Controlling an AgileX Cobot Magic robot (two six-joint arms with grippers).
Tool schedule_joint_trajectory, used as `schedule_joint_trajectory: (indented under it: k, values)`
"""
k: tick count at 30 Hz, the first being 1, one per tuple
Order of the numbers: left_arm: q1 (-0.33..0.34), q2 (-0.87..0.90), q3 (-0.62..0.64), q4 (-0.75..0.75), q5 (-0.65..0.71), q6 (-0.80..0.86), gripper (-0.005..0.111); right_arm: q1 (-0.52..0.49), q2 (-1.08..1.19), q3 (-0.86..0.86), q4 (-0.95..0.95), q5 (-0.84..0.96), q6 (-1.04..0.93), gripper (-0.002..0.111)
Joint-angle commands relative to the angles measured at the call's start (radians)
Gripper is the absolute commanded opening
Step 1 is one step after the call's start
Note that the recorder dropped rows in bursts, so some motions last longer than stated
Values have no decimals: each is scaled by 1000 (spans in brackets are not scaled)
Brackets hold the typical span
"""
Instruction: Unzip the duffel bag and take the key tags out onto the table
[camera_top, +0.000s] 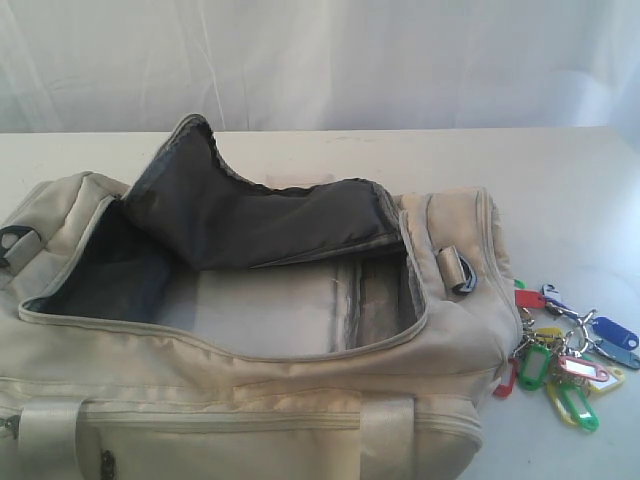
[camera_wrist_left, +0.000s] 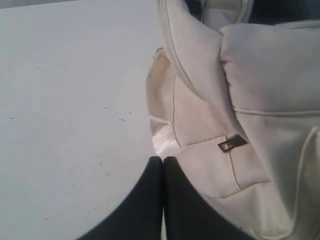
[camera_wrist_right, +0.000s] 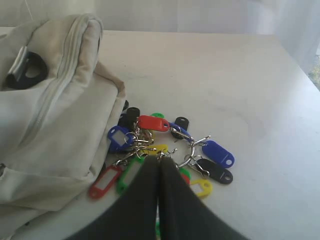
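The cream duffel bag (camera_top: 250, 400) lies unzipped, its flap (camera_top: 250, 220) folded back to show the dark grey lining. The bunch of coloured key tags (camera_top: 570, 365) rests on the white table (camera_top: 560, 200) by the bag's right end. Neither gripper shows in the exterior view. In the right wrist view my right gripper (camera_wrist_right: 160, 159) is shut, its tips in line with the key tags (camera_wrist_right: 150, 122) beside the bag (camera_wrist_right: 55, 125), with nothing seen between them. My left gripper (camera_wrist_left: 163, 159) is shut on what looks like the bag's fabric, close to the bag's end (camera_wrist_left: 260, 75) near a metal zip pull (camera_wrist_left: 231, 144).
A grey side loop (camera_top: 458, 270) sticks out on the bag's right end. Bare white tabletop (camera_wrist_left: 65, 100) stretches beside the bag's left end and behind it. A pale curtain hangs behind the table.
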Motion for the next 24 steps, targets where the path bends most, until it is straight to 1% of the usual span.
schedule_joint_trajectory:
  k: [1, 24]
  values:
    - [18, -4, 5, 0, -2, 1, 0, 6, -6, 6, -7, -7, 6, 0]
    - [24, -4, 5, 0, -2, 1, 0, 6, -6, 6, -7, -7, 6, 0]
